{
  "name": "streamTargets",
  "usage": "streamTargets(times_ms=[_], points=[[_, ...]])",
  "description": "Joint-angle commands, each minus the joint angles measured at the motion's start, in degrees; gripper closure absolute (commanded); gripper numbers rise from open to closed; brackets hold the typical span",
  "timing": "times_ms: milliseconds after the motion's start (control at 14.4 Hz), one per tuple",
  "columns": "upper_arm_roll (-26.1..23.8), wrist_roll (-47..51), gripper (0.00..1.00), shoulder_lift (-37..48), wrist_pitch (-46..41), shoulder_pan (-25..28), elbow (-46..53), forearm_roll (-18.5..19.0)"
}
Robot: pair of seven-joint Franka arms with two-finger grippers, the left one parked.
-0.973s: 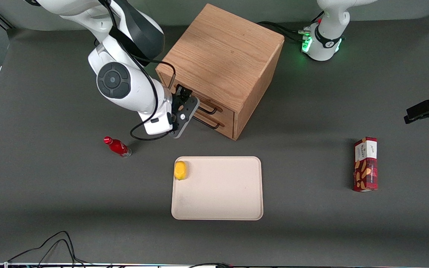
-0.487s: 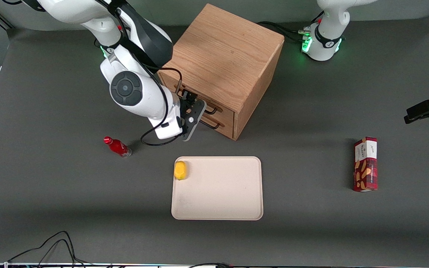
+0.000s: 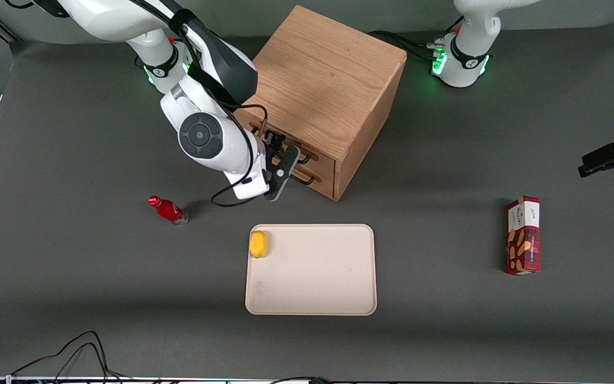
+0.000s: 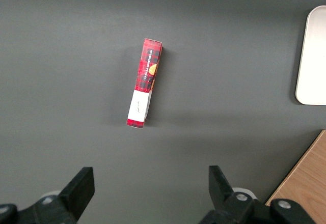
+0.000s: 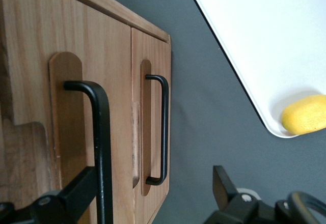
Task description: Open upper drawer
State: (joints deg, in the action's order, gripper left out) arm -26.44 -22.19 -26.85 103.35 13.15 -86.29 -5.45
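From the front I see the gripper (image 3: 280, 154) right up against the front of the cabinet (image 3: 323, 80), at the level of the upper drawer (image 3: 307, 152), whose black handle (image 3: 301, 158) pokes out just past the fingers. The drawer front looks flush with the cabinet face, so I judge nothing has been pulled yet. Nearer the camera lie the tray (image 3: 312, 277) with a lemon (image 3: 258, 244) in its corner, a red bottle (image 3: 168, 210) toward the working arm's end, and a snack box (image 3: 523, 235) toward the parked arm's end. The left wrist view only gives me that box (image 4: 145, 82), a tray edge (image 4: 311, 56) and a corner of the cabinet. In the right wrist view the fingers (image 5: 76, 196) stand spread wide, holding nothing, and the upper handle (image 5: 101, 147) runs down between them, close to one finger; the lower drawer's handle (image 5: 163, 127) sits clear of them. Approach looks done to me; closing on the bar and pulling out remain.
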Motion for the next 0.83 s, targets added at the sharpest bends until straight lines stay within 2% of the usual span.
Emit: streamTargets(times_ms=[0,765], points=[[-0.37,-1.01,0.0,2.85,0.98,-0.4,-3.79,0.44],[-0.81,-0.84,0.0,2.77,1.85,-0.49,-4.41,0.18]])
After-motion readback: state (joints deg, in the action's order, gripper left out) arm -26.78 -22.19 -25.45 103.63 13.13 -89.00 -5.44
